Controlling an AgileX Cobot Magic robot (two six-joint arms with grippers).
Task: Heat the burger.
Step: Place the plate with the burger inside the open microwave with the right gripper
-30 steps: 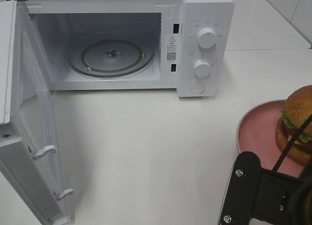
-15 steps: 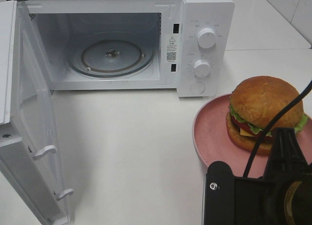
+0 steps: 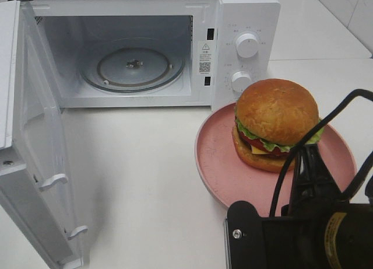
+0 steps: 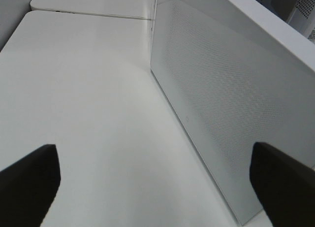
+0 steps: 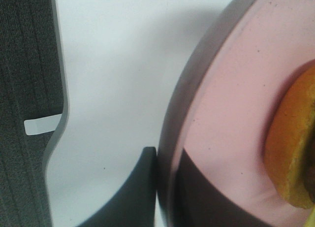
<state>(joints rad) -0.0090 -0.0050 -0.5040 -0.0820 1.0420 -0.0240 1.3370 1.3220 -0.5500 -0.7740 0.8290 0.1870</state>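
The burger (image 3: 277,108), with a glossy brown bun, lettuce, cheese and patty, sits on a round pink plate (image 3: 221,164) at the right, in front of the microwave's knobs. My right gripper (image 3: 306,164) is shut on the plate's near rim and holds it well above the table. In the right wrist view the gripper (image 5: 165,187) clamps the plate (image 5: 231,113) by its rim, with the burger's (image 5: 290,148) bun at the edge. My left gripper (image 4: 152,187) is open and empty beside the microwave door's outer face (image 4: 221,99); it does not show in the exterior high view.
The white microwave (image 3: 245,24) stands at the back, its door (image 3: 35,164) swung wide open on the left. A glass turntable (image 3: 133,65) lies inside. Two knobs (image 3: 247,45) are on its right panel. White table (image 3: 145,175) lies between door and plate.
My right gripper has carried the plate and burger leftward and farther from the table's front edge, from the right edge to just in front of the microwave's panel. The microwave and door have not moved.
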